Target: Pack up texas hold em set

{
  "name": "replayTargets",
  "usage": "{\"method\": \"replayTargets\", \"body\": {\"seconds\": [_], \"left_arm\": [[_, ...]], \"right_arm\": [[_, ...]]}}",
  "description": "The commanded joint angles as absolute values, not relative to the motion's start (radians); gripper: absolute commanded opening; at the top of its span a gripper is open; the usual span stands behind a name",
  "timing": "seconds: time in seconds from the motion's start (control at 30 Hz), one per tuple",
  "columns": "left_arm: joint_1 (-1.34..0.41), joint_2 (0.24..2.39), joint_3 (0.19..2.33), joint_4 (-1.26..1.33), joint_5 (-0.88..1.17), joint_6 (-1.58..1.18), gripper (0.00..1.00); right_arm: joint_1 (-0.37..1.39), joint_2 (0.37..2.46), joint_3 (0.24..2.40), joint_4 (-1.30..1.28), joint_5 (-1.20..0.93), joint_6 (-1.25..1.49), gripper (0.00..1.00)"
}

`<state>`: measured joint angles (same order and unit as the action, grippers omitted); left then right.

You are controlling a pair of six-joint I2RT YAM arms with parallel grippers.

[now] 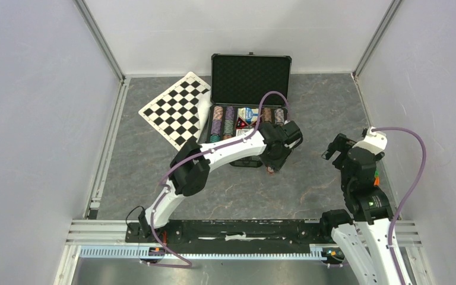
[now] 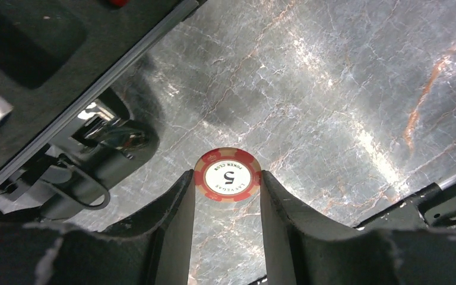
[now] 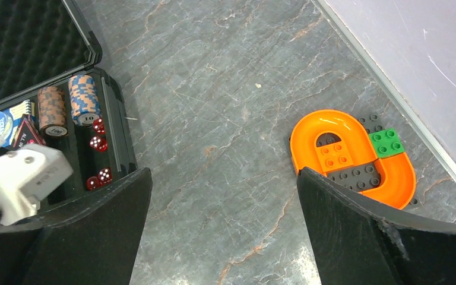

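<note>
Our left tool (image 2: 227, 176) pinches the round red-and-white poker chip (image 2: 227, 172) by its rim, over the grey marble desk (image 2: 332, 89) beside the open black case (image 2: 29, 41); we judge it light, rigid, slippery. Right tool (image 3: 222, 173) spread.

The black case (image 1: 250, 77) stood open at the far side of the counter (image 1: 309, 178), its foam-lined lid upright. Rows of striped chips (image 1: 217, 122) filled its slots beside card decks (image 3: 3, 124) and red dice (image 3: 98, 142). A red-and-cream chip (image 2: 227, 175) marked 5 was pinched by its rim in the left pincer (image 2: 227, 178), over the counter near the case's front.
</note>
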<state>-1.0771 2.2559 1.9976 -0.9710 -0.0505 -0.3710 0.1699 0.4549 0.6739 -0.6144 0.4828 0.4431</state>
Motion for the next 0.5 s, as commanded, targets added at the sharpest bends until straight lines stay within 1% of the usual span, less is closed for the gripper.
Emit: {"method": "replayTargets", "body": {"seconds": [0.0, 0.33, 0.47], "left_arm": [[-1.046, 2.161, 1.993, -0.990, -0.103, -0.307, 0.35], [-0.877, 2.077, 1.993, -1.018, -0.179, -0.249, 0.35], [-0.806, 2.077, 1.993, -1.018, -0.203, -0.233, 0.35]], "right_arm": [[0.176, 0.473, 0.689, -0.581, 0.474, 0.440, 0.98], [0.176, 0.477, 0.686, -0.575, 0.467, 0.438, 0.98], [0.176, 0.495, 0.676, -0.549, 0.399, 0.415, 0.98]]}}
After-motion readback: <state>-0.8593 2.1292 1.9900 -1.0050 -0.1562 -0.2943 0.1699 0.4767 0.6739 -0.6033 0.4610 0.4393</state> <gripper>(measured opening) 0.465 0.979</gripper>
